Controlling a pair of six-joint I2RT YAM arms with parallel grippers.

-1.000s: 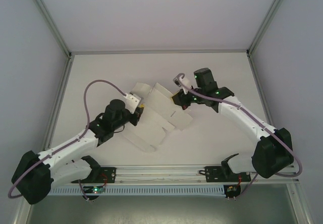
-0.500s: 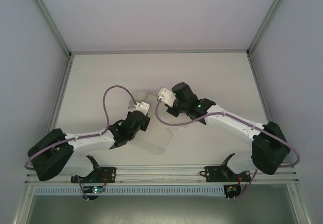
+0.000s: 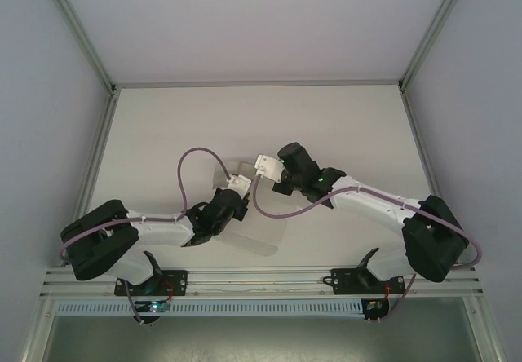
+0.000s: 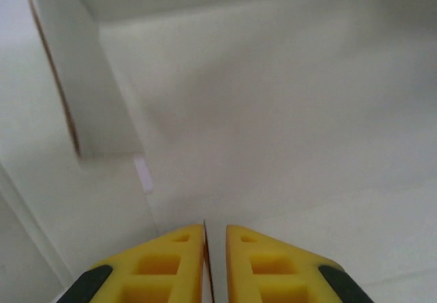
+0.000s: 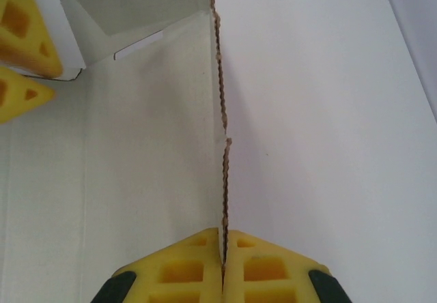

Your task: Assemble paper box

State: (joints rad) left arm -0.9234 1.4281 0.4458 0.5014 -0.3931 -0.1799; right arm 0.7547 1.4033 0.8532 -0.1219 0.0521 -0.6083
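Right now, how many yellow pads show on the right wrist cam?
4. Two at bottom centre: the right gripper, jaws shut on the paper box edge. Two at top left: the left gripper, jaws slightly apart astride it.

Lab cell, white walls (image 3: 245,19), aluminium frame (image 3: 253,83) (enclosed)

Left end effector (image 3: 241,184) and right end effector (image 3: 263,165) have drawn together; paper box (image 3: 259,233) sits nearer
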